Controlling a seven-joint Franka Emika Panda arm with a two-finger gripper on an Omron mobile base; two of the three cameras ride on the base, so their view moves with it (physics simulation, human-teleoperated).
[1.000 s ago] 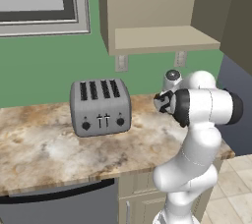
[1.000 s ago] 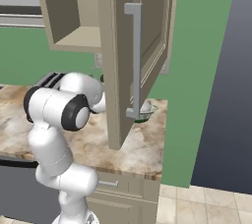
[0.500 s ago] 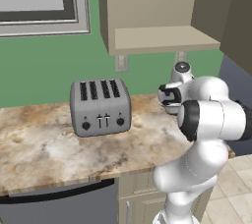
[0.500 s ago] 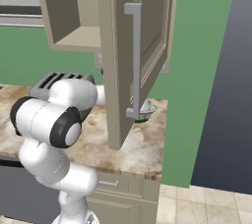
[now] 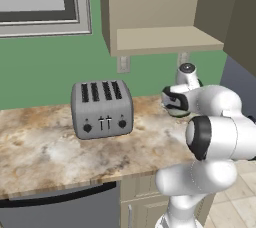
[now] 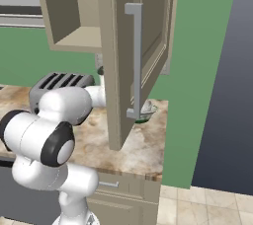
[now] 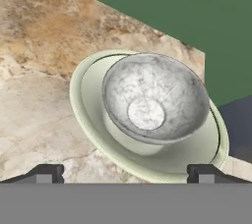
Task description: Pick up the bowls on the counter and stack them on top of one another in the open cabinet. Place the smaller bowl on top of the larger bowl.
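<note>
In the hand view the smaller bowl [image 7: 153, 98], greyish-white and mottled, appears to sit inside the larger bowl [image 7: 93, 115], pale green-cream, on the counter [image 7: 39, 41] near its far corner. My gripper [image 7: 126, 174] is open just above them, one fingertip on either side of the pair, with nothing held. From the left base view the gripper [image 5: 173, 102] hangs over the right end of the counter [image 5: 50, 152], below the open cabinet [image 5: 165, 39]. A sliver of the larger bowl [image 6: 147, 112] shows behind the cabinet door in the right base view.
A silver four-slot toaster [image 5: 102, 108] stands mid-counter, left of the gripper. The cabinet's door [image 6: 136, 56] swings out over the counter's right end, close to the arm. A green wall backs the counter, which ends just past the bowls.
The arm's elbow has dropped and swung closer to the cameras. The hand has stayed nearly in place over the bowls, and the gripper has stayed open.
</note>
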